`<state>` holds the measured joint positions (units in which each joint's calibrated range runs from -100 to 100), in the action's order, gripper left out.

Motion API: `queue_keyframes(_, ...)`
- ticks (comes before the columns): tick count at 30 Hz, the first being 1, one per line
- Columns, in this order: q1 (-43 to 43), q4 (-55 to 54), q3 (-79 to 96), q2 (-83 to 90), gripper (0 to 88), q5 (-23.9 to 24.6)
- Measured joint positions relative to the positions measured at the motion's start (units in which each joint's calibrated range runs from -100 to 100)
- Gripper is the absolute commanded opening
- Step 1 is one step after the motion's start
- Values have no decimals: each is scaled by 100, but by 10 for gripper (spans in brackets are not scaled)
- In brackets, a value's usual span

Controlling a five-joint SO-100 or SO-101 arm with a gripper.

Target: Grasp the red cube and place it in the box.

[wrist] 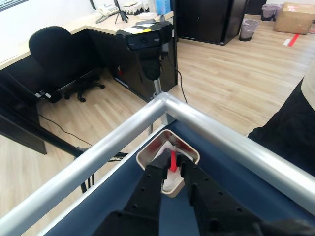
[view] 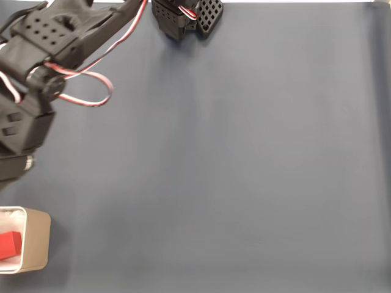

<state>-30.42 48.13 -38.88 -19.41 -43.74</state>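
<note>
The red cube [view: 9, 244] lies inside the box [view: 36, 239], which has tan sides and a white rim and sits at the lower left corner of the fixed view. My black arm [view: 36, 61] reaches down the left side there, above the box. In the wrist view my gripper [wrist: 172, 168] hangs high over the box [wrist: 147, 153]. Its two black fingers [wrist: 153, 179] stand a narrow gap apart with nothing held. A strip of the red cube [wrist: 173, 160] shows through that gap, down in the box.
A dark blue-grey mat [view: 232, 159] covers the table. The arm's black base [view: 183, 18] sits at the top edge. A silver rail [wrist: 98, 157] frames the table corner past the box. Beyond it stand a camera on a post [wrist: 147, 39] and an office chair [wrist: 54, 49].
</note>
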Motion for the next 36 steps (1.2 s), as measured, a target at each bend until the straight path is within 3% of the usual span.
queue_keyframes(23, 1929, -199, 3987, 3500, 0, 15)
queue_keyframes(36, 2500, -533, 6989, 5758, 0, -63)
